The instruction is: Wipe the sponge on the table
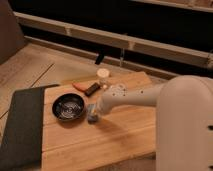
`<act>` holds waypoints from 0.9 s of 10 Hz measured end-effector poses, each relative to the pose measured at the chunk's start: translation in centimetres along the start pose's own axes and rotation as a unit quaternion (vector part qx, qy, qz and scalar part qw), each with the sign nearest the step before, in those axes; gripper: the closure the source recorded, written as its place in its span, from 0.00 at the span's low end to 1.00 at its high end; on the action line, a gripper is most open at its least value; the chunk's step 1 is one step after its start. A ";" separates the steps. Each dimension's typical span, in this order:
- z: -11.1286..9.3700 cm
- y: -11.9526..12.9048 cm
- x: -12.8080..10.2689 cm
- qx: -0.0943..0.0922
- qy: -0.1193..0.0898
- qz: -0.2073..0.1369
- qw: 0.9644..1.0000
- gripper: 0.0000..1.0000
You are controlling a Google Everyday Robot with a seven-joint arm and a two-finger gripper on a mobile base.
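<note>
The sponge (92, 114), a small grey-blue block, rests on the plank top of the light-brown wooden table (125, 142), just right of the black bowl. My gripper (95, 111) comes in from the right at the end of the white arm (135, 97) and points down, shut on the sponge and pressing it against the wood. The gripper covers the sponge's upper part.
A black bowl (68, 107) stands left of the sponge. Behind it lie an orange object (80, 86), a small black rectangular object (92, 89) and a white cup (103, 75). A dark grey mat (20, 127) covers the table's left side. My white body (187, 130) fills the right.
</note>
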 end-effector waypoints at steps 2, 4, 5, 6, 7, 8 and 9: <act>-0.1 -2.1 0.7 0.027 0.016 0.032 0.999 1.00; -0.2 -4.2 0.4 0.050 0.026 0.057 0.997 1.00; -0.3 -5.1 -0.1 0.061 0.029 0.068 0.995 1.00; -0.5 -6.1 -1.0 0.070 0.030 0.076 0.994 1.00; -0.8 -6.9 -2.0 0.077 0.028 0.081 0.993 1.00; -1.0 -7.4 -3.0 0.083 0.026 0.083 0.993 1.00; -1.4 -8.0 -4.7 0.088 0.020 0.081 0.993 1.00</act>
